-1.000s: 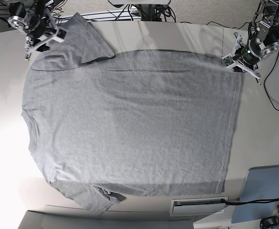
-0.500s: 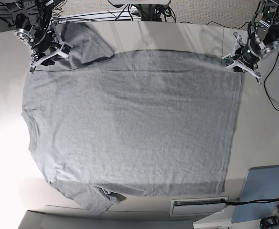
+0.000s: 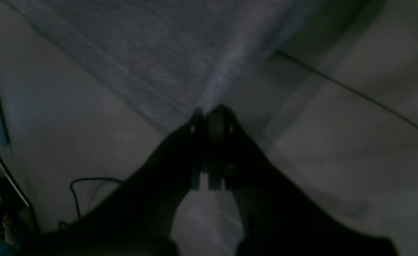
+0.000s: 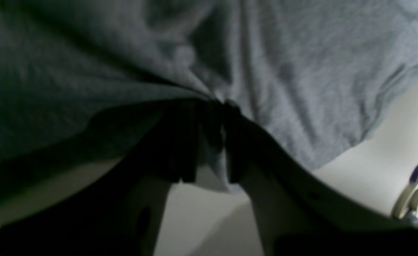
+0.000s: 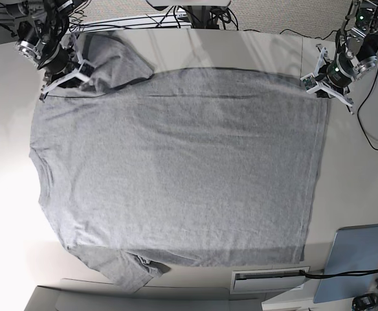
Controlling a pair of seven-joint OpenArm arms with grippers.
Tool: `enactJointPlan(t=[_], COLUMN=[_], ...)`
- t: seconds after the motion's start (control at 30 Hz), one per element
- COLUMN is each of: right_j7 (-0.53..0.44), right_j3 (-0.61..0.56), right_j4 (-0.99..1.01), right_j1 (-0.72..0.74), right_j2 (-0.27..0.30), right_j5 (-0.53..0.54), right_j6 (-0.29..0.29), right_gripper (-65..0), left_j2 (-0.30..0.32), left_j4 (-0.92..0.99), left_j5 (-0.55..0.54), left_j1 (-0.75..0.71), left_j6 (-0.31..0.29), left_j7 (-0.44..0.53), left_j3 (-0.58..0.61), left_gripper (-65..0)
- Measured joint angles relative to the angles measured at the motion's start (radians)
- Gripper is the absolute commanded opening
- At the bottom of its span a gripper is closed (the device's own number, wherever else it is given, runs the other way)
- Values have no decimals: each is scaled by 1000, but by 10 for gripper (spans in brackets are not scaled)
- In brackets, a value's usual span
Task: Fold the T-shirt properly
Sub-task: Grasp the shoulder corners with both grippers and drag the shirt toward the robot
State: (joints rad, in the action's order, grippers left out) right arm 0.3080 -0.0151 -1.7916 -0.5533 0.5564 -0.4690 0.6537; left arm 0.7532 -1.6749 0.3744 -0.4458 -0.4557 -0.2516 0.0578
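In the base view the shirt (image 5: 176, 175) lies spread flat and plain side up across the table (image 5: 8, 214), filling most of the frame from the left edge to the right third. No fold has been made in the body yet; the task looks to be at its very start, with the first grasp just being set.

At upper left, the right gripper (image 5: 65, 76) sits on the shoulder area beside the upper sleeve (image 5: 114, 55), which lies angled up toward the top edge. In the right wrist view its jaws stand close together with a small bunch of grey cloth puckered up between them (image 4: 216, 103); it appears to be pinching the fabric, though the dark frame leaves the firmness of the hold unclear.

Along the bottom edge, left of centre, the other sleeve (image 5: 134, 272) lies out flat, partly creased under itself.

At upper right, the left gripper (image 5: 313, 83) rests at the hem corner of the shirt. The left wrist view shows its jaws pressed together (image 3: 210, 113) right at the point of the cloth, so it seems clamped on that corner.

With both top corners taken, what remains is everything that counts: carrying the upper edge over, tucking the sleeves in, and folding the body down to a neat packet.
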Motion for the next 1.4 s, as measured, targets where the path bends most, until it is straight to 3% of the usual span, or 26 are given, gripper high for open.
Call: enactJointPlan(t=[0.1,0.23,0.3,0.43,0.5,0.67,1.13,1.33,1.4], right_j7=[-10,51,138,286,330,418,493,507,501], right_j3=[1,0,-1,-10,-14,-7,-10,-10,-10], right_j4=[42,29,-5,-130,-199,-310,-394,-462,-468], right_j1=[27,26,17,-50,-90,-177,-345,-373,-372], right_j2=[0,-1,-2,7,19,76,75,75,75], right_j5=[9,10,-1,93,116,103,108,100,61], right_j6=[-8,-14,-2,47,48,-23,-48,-94,-148], right_gripper=[-640,-650,-650,-650,-650,-650,-650,-650,-650], left_j2=[0,0,0,-9,-6,-2,0,1,1], left_j4=[0,0,6,9,-7,-86,-232,-283,-298], left_j5=[0,-22,-68,-116,-117,-120,-172,-177,-177], left_j1=[0,-1,-9,-28,-43,-129,-433,-493,-495], left_j6=[0,8,73,240,274,277,265,265,264], left_j7=[0,-2,-3,-19,-60,-85,-126,-126,-130], left_j3=[0,0,1,12,11,10,-135,-216,-234], left_gripper=[-650,-650,-650,-650,-650,-650,-650,-650,-650])
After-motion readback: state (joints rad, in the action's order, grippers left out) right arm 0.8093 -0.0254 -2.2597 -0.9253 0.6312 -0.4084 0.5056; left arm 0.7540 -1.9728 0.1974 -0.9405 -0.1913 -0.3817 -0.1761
